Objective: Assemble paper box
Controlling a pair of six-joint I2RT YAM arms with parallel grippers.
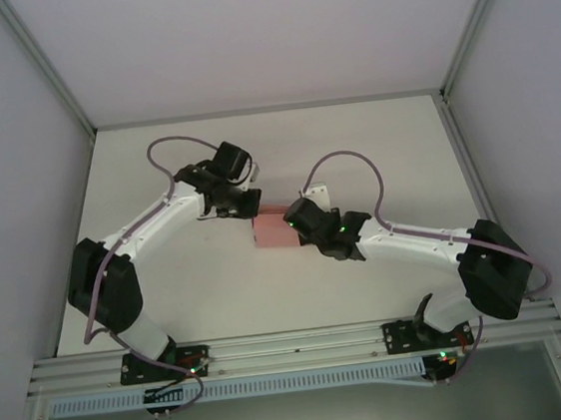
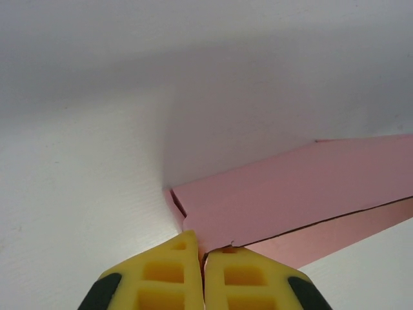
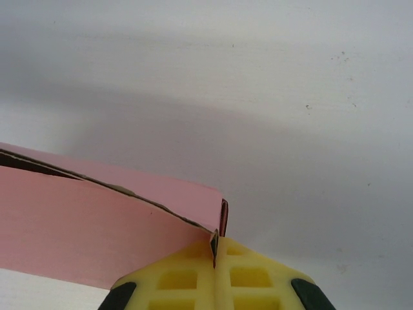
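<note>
Left gripper [image 1: 246, 207] clenched on the near corner of the thin pink card paper box [image 1: 272, 234], card edge nipped between its yellow fingertips [image 2: 181, 258]. Box sits mid white table [image 1: 374, 140], between both arms. Right gripper [image 1: 298, 219] clamped on the opposite end, card edge running into the fingertip seam.

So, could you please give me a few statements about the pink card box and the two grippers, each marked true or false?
1. The thin pink card box is between the two grippers. True.
2. The left gripper is open and clear of the box. False: it is shut on a corner of the box.
3. The right gripper is shut on an edge of the box. True.
4. The box sits in the far right corner of the white table. False: it is near the middle.
</note>
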